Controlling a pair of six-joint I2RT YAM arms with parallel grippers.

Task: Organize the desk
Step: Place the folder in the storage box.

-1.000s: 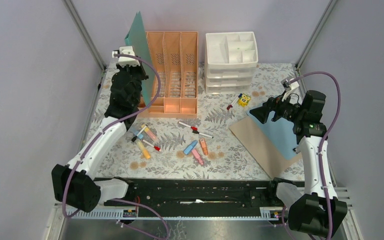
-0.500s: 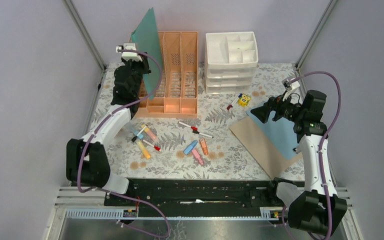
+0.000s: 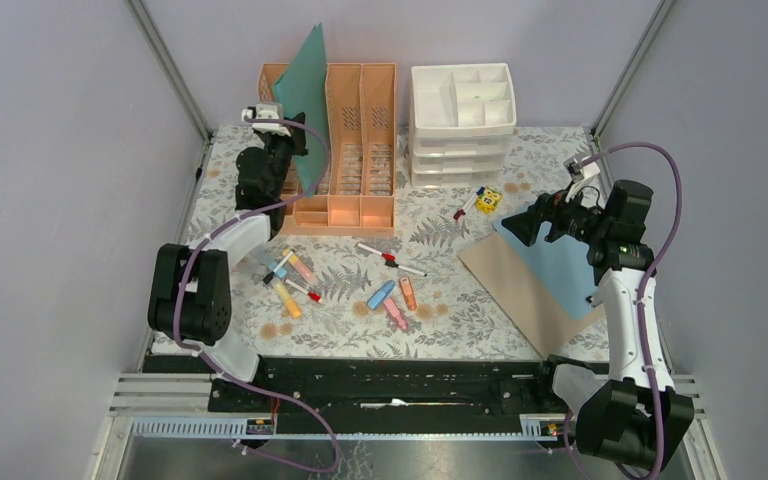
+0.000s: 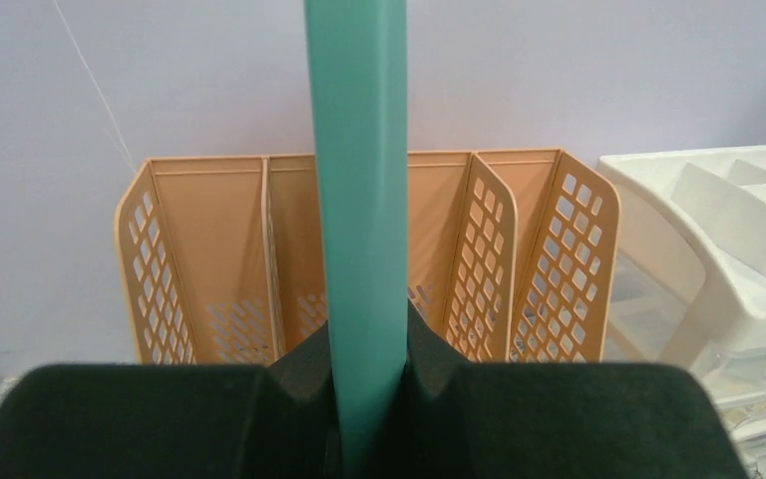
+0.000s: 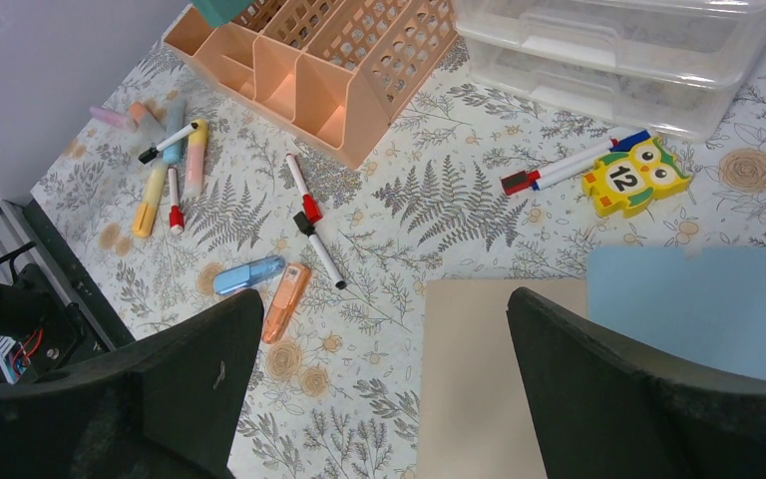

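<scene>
The desk [image 3: 460, 300] is a fern-print tabletop strewn with pens and folders. My left gripper [image 3: 282, 150] is shut on a teal folder [image 3: 310, 90], which stands upright and edge-on [image 4: 359, 200] between the jaws [image 4: 364, 344]. It is over the left part of the peach file rack [image 3: 360, 130]; which slot it lines up with I cannot tell. My right gripper [image 3: 516, 226] hangs open [image 5: 384, 329] above the far-left corner of a beige folder [image 5: 479, 379]. That folder lies flat beside a blue folder [image 5: 698, 299].
A white drawer unit [image 3: 460, 110] stands right of the rack. Two markers [image 3: 390, 257] lie mid-desk. Highlighters lie in a left group [image 3: 285, 280] and a middle group [image 3: 395, 298]. A yellow owl eraser [image 5: 636, 178] and a pen [image 5: 569, 167] lie before the drawers.
The left arm has carried the teal folder rightward and away from me, from left of the rack to over its left slots. The right arm has not moved.
</scene>
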